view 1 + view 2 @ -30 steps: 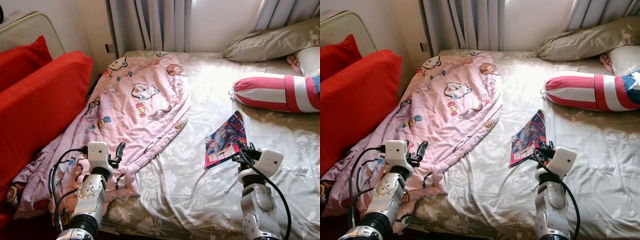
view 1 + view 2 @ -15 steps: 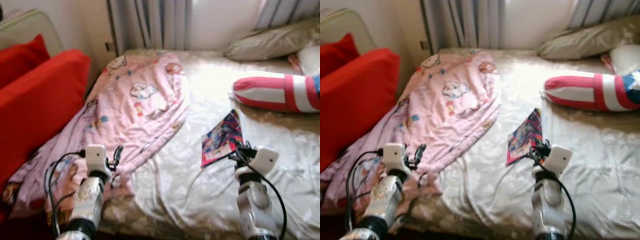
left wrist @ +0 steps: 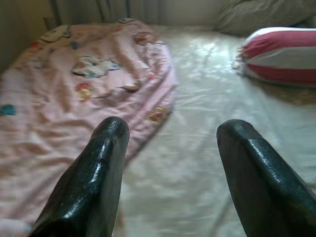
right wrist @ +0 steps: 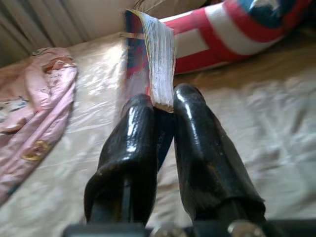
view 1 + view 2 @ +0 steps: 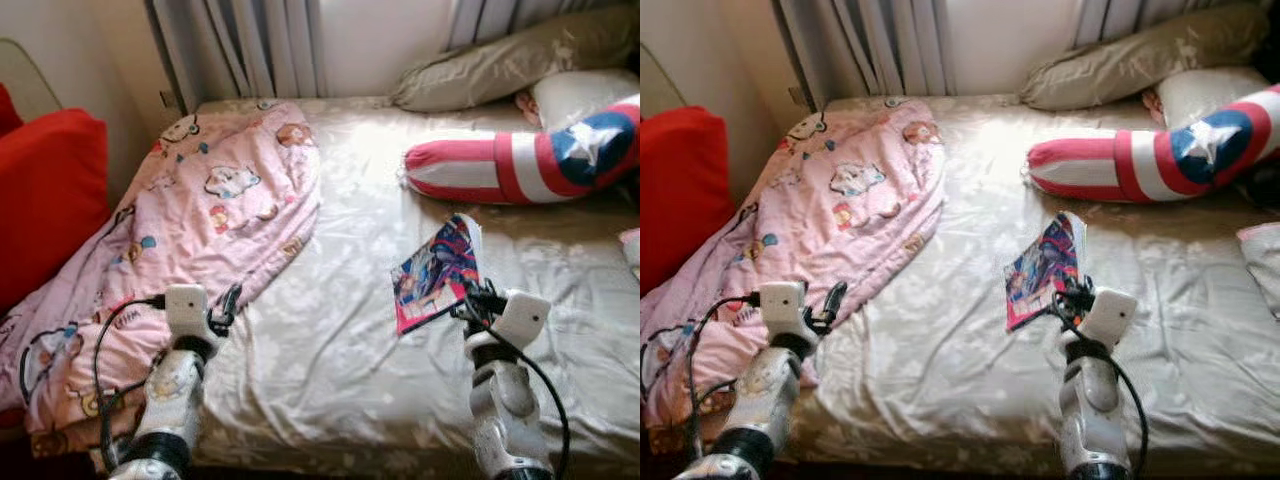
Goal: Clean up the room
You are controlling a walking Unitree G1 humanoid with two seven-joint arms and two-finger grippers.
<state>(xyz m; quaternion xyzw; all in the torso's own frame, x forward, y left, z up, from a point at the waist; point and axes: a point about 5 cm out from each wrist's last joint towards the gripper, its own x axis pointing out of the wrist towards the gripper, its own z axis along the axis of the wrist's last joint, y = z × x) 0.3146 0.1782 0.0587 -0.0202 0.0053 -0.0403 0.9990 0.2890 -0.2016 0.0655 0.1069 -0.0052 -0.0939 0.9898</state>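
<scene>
My right gripper (image 5: 468, 298) is shut on the lower corner of a colourful comic book (image 5: 436, 270), holding it lifted above the beige bed sheet (image 5: 350, 330). In the right wrist view the book's page edges (image 4: 160, 64) stand clamped between the two black fingers (image 4: 197, 143). My left gripper (image 5: 230, 300) is open and empty over the near edge of the pink cartoon blanket (image 5: 200, 210). Its two fingers (image 3: 94, 173) stand wide apart above the blanket (image 3: 74, 94) and sheet.
A red, white and blue star bolster (image 5: 520, 155) lies across the far right of the bed, with a beige pillow (image 5: 500, 65) behind it. A red cushion (image 5: 45, 190) stands at the left. Curtains (image 5: 240, 45) hang behind the bed.
The camera has swung to the right, so the whole scene shifted left and more of the bolster shows. My right gripper still holds the book; the left stays open.
</scene>
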